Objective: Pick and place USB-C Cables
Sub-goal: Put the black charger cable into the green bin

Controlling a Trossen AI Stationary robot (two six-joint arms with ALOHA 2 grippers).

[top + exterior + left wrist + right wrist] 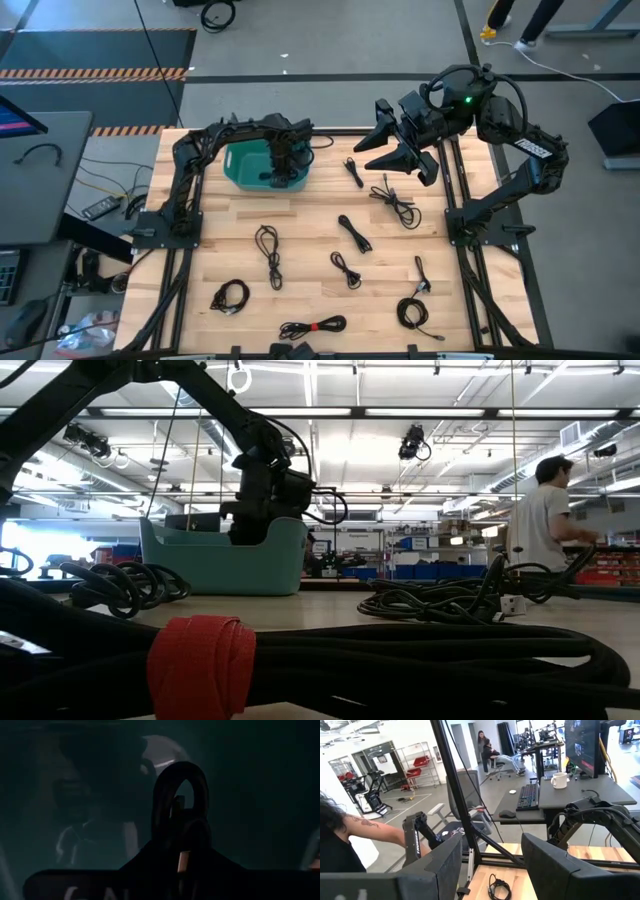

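Observation:
My left gripper is down inside the teal bin at the back left. It is shut on a black USB-C cable, whose loop stands up between the dark fingers in the left wrist view. Several more USB-C cables lie loose on the wooden table, among them one near the back, a tangle, and a red-tied one at the front edge, which fills the low view's foreground. My right gripper hangs open above the back right of the table, holding nothing.
The black frame rails run along both sides of the table. A person's arm shows beyond the table's front edge, and another person stands in the room behind. A desk with a keyboard is farther off.

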